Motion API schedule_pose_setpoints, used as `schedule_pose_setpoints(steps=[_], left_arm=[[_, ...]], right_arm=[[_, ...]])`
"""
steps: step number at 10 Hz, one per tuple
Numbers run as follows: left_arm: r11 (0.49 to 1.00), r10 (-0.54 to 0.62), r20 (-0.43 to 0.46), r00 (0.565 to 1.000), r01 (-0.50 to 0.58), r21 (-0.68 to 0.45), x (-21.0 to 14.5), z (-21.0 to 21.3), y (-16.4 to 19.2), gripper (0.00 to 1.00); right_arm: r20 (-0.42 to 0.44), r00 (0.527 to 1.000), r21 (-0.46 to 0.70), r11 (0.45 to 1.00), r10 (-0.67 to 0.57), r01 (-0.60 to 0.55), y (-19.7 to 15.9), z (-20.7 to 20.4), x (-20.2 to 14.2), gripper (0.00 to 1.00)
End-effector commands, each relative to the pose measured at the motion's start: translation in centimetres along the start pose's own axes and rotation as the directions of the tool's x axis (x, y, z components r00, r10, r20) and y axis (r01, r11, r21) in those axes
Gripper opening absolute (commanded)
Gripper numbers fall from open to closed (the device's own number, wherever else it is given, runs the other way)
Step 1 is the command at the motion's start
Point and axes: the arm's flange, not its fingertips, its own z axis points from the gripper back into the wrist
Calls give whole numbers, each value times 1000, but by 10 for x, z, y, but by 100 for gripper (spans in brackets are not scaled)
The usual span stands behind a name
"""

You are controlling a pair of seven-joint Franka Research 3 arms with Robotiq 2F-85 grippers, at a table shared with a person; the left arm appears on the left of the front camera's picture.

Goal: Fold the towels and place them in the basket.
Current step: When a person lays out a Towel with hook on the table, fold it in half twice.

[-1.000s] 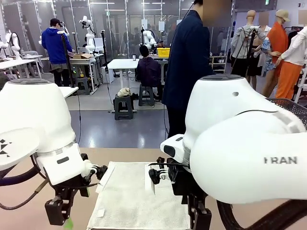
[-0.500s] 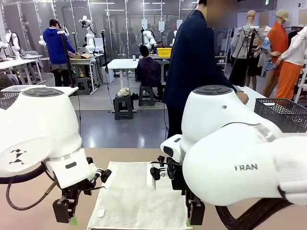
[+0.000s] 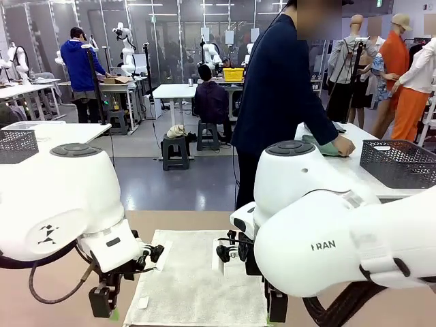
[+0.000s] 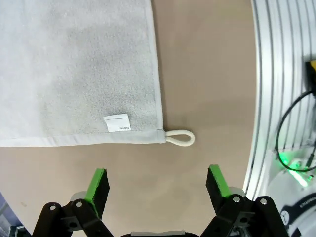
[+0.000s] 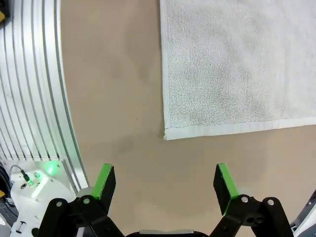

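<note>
Left gripper (image 4: 157, 178): jaws spread wide, nothing between the green pads, poised over bare brown table (image 4: 212, 74). Straight ahead of its gap, just beyond the fingertips, lay one near corner of the white towel (image 4: 74, 64), the corner with the hanging loop (image 4: 180, 138) and the sewn label (image 4: 117, 123). The cloth ran off to one side only.

Right gripper (image 5: 164, 178): equally wide and empty. The towel's other near corner sat in line with its gap, cloth spreading the opposite way.

Front view: towel flat on the table between the arms, a side edge across each gripper's line of approach. Judged each arm nearer its own corner, so a paired pinch looked likely. Long axis could not be told, since the towel ran out of frame.
</note>
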Motion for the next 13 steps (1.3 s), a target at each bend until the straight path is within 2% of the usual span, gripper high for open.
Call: schedule_pose_setpoints(steps=[1,8,13], left_arm=[[998,22,-27,999,-20,60,-27,-32,-44,100],[996,44,-54,998,-40,75,-41,-78,-45,100],[998,56,-24,998,-55,19,-47,-93,-52,100]], right_arm=[[-7,1000,-40,999,-31,30,49,-47,-51,100],[-38,997,-49,997,-64,62,49,-83,-67,100],[-43,997,-9,998,-57,57,56,-95,-68,100]])
